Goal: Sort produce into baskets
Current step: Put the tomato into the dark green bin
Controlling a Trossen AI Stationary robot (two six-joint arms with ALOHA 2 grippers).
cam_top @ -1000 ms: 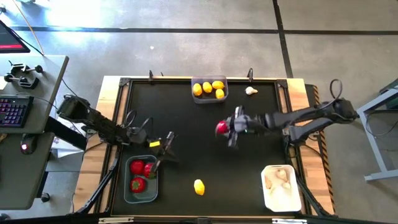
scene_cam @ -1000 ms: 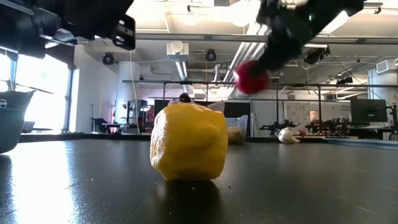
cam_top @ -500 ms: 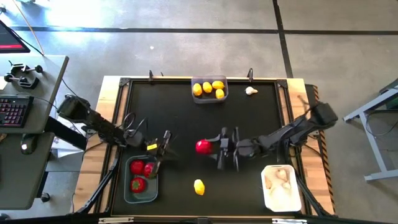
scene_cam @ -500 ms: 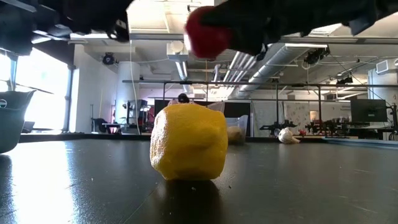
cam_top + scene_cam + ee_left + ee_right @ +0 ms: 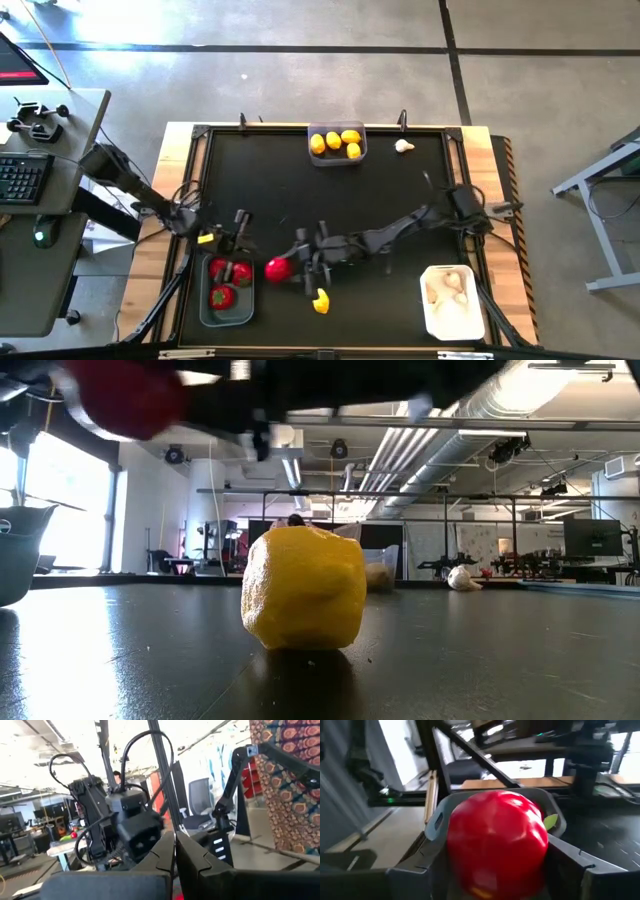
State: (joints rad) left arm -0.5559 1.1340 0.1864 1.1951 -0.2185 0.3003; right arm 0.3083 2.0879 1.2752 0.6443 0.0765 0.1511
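Red fills the space between our right gripper's (image 5: 288,268) fingers (image 5: 600,870): they are clamped on a red round fruit (image 5: 278,268), which hangs just beside the grey basket (image 5: 226,299) at the surface's (image 5: 400,190) front left corner. In the right wrist view the fruit (image 5: 495,850) sits in front of that basket's rim (image 5: 485,800). The basket holds red fruits with green tops (image 5: 222,296). Our left gripper (image 5: 240,228) hangs over the surface just behind that basket, fingers (image 5: 192,862) pressed together on nothing. A yellow lemon-like piece (image 5: 320,301) lies loose near the front edge, close beside the right gripper. A second grey basket (image 5: 337,155) at the back edge holds yellow pieces (image 5: 334,141). A garlic-like bulb (image 5: 403,146) lies near the back right corner. The white basket (image 5: 452,302) at the front right corner holds whitish bulbs (image 5: 445,288).
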